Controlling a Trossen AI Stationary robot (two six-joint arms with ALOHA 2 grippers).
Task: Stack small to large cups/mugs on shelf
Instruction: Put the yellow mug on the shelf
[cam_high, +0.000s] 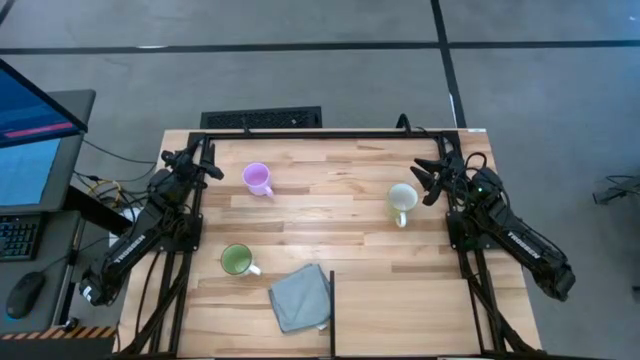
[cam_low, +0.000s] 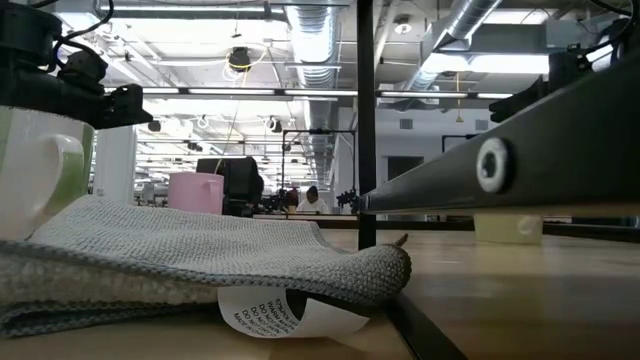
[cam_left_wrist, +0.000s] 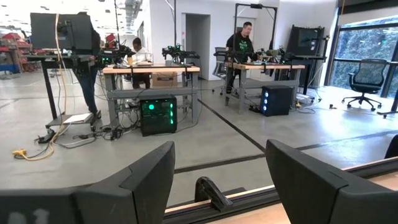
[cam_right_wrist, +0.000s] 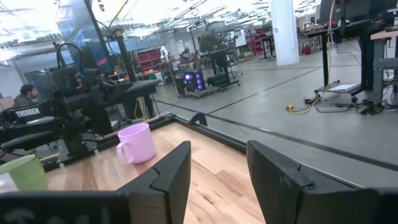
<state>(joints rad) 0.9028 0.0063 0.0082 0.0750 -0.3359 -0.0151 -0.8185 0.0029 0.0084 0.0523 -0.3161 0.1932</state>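
Observation:
Three mugs stand upright on their bases on the wooden table. The lilac-purple mug (cam_high: 257, 178) (cam_right_wrist: 138, 143) (cam_low: 195, 192) is toward the far left. The green mug (cam_high: 237, 260) (cam_low: 40, 170) (cam_right_wrist: 25, 173) is near the left, and the cream-white mug (cam_high: 402, 200) (cam_low: 508, 228) is on the right. My left gripper (cam_high: 205, 160) (cam_left_wrist: 217, 180) is open at the table's far left corner, left of the purple mug, facing out over the far edge. My right gripper (cam_high: 430, 182) (cam_right_wrist: 217, 168) is open just right of the cream mug, facing the purple mug.
A grey folded cloth (cam_high: 300, 297) (cam_low: 200, 250) lies near the near edge with a paper label (cam_low: 285, 310) under it. A thin black upright post (cam_high: 332, 310) (cam_low: 366, 120) stands beside it. A black frame rail (cam_high: 330, 133) runs along the far edge. People work at benches beyond the table.

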